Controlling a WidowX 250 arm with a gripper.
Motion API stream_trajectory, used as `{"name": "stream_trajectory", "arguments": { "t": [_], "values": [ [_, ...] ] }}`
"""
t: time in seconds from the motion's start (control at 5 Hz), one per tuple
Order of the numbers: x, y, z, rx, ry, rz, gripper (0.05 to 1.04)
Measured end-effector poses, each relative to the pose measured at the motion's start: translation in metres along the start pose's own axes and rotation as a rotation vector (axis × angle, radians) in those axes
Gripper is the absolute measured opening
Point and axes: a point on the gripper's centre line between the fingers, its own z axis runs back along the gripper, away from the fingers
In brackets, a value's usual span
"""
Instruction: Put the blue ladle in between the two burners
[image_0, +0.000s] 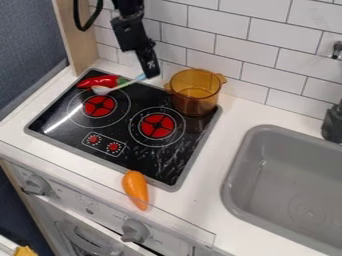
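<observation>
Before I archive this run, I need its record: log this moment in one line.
hand: at blue ladle's handle; ladle bowl: beside red pepper, near left burner; amber pot: on stove; goal: not reached

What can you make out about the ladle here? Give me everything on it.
The ladle has a slim handle, pale blue near the pincer and whitish towards its small, rounded, off-white head; it looks like plastic. The handle's blue end meets the pincer, and the head is over the outer ring of the left burner, beside the red pepper. Whether it touches pepper or stove, I can't tell.
</observation>
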Motion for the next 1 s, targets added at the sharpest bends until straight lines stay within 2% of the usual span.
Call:
{"name": "stream_trajectory", "arguments": {
  "t": [0.2,0.6,0.8,1.0],
  "values": [
    [0.007,0.02,0.011,-0.023,0.003,-0.02,0.31],
    [0.031,0.056,0.015,-0.063,-0.049,-0.019,0.31],
    [0.035,0.062,0.005,-0.109,-0.101,-0.024,0.31],
    [0.039,0.053,0.001,-0.197,-0.178,0.021,0.31]
  ]
}}
